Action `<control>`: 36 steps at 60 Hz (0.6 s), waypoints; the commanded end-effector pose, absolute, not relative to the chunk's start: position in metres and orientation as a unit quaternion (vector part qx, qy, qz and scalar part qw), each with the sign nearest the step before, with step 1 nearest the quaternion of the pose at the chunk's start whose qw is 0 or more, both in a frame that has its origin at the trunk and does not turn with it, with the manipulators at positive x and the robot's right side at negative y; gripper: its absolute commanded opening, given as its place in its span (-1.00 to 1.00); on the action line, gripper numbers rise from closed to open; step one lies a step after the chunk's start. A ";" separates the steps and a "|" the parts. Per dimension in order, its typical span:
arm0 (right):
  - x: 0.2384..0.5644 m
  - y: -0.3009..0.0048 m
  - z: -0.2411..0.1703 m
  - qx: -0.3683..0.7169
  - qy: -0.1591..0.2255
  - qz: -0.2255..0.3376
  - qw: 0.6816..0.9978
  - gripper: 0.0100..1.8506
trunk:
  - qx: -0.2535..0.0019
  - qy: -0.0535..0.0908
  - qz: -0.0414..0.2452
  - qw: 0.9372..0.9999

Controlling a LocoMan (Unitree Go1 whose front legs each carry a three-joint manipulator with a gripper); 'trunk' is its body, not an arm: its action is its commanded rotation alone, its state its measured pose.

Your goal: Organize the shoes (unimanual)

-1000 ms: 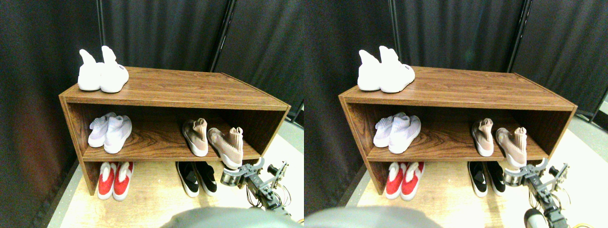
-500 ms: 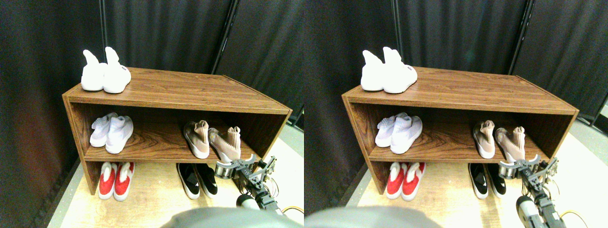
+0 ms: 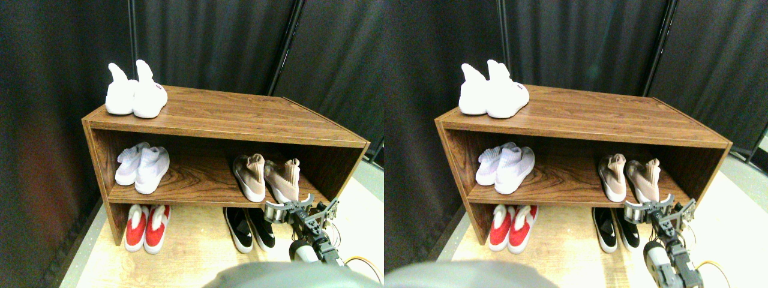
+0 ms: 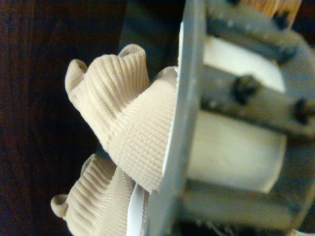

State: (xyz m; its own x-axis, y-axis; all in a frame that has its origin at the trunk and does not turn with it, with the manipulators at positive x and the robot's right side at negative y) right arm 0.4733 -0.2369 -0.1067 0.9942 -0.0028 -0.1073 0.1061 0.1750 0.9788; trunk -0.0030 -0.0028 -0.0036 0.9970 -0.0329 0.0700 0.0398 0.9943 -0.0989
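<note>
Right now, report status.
Right gripper at right beige shoe, jaw state unclear. Beige pair side by side on middle shelf. Nothing in the way.

1. Beige-tan pair, left shoe [image 3: 249, 176]: knit upper, white sole, upright on the middle shelf, right part.
2. Beige-tan pair, right shoe [image 3: 284, 180] [image 4: 123, 123]: ribbed cuff up, just beside its mate at the shelf's front edge.
3. Black pair [image 3: 249, 227]: white soles, side by side on the floor under the shelf.

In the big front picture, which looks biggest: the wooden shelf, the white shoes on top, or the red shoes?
1. Wooden shelf, by far.
2. White shoes on top look bigger than the red shoes.
</note>
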 end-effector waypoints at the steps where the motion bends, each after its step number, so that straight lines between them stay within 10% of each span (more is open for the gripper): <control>1: 0.477 -0.237 -0.106 0.639 0.038 -0.032 0.767 0.51 | -0.058 -0.027 -0.013 0.998; 36: 0.464 -0.244 -0.101 0.636 0.029 -0.029 0.771 0.51 | -0.053 -0.031 -0.017 0.998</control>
